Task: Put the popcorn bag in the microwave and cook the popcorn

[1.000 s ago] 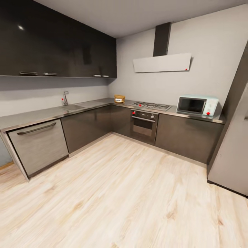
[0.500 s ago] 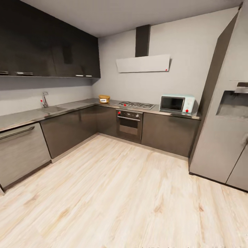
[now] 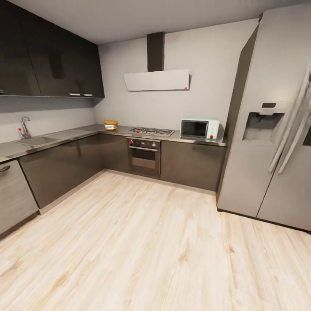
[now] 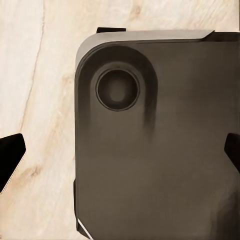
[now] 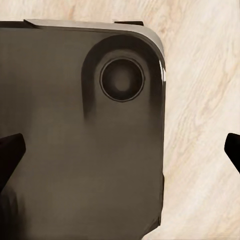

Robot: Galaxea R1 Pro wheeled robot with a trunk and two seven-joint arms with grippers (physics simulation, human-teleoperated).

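Brown paper, squat and bowl-shaped with a white label, the popcorn bag (image 3: 110,125) sits on the grey metallic countertop (image 3: 65,134) at the far corner, left of centre in the head view, well apart from the pale mint microwave (image 3: 199,128) that stands right of the gas hob (image 3: 151,131). Both wrist views look down on the robot's dark rounded base (image 4: 155,145) over the pale wood plank floor (image 3: 142,242), with black fingertips (image 4: 10,155) at each frame's side edges, so both grippers look spread and empty. Neither arm seems nearer the bag, which lies far ahead and to the left, its long axis too small to judge.

The popcorn bag (image 3: 110,125) is too small to show its contents; the fridge (image 3: 276,129) runs off-frame.
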